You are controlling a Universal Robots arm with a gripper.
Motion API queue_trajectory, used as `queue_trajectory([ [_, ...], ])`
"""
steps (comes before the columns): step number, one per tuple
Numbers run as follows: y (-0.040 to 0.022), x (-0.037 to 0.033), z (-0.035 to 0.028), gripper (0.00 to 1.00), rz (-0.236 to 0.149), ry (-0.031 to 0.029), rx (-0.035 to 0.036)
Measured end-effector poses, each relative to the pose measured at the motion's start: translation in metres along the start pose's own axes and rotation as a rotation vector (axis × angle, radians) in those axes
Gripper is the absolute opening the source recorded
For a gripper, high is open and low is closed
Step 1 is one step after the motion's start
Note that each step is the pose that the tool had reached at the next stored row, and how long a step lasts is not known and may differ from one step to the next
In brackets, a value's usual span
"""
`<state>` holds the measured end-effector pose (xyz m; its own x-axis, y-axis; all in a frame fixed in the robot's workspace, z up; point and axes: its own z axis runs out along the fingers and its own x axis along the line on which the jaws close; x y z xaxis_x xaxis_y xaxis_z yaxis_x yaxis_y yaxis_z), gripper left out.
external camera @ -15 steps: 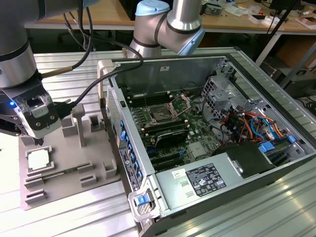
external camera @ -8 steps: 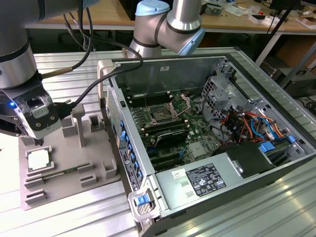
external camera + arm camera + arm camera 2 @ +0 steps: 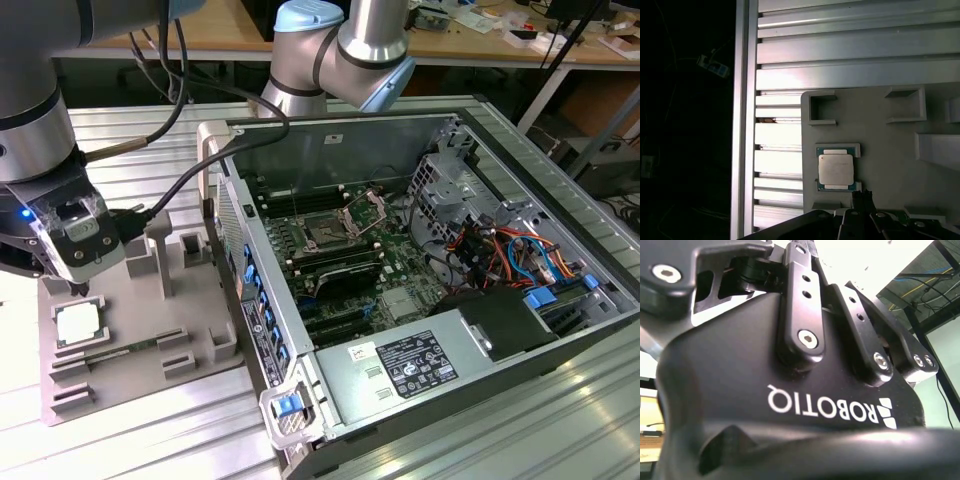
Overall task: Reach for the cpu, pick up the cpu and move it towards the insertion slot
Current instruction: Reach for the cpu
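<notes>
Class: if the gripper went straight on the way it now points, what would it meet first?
Most likely the cpu, lying in the grey fixture plate directly below the downward-pointing gripper. Depth is unclear, so it might land on the plate just beside the chip's edge.

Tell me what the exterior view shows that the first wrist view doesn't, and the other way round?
Exterior view: the open computer case with the insertion slot, and the robot arm. First wrist view: the dark space beyond the edge of the metal table. Both: the cpu lying in its grey tray, end effector just above.
</notes>
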<state>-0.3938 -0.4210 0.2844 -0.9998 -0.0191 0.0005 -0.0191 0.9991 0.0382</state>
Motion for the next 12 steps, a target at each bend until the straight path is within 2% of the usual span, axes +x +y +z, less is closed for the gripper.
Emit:
queue_trajectory([
  [12, -0.0001, 0.0, 0.0025, 0.11, 0.0, 0.0, 0.0],
])
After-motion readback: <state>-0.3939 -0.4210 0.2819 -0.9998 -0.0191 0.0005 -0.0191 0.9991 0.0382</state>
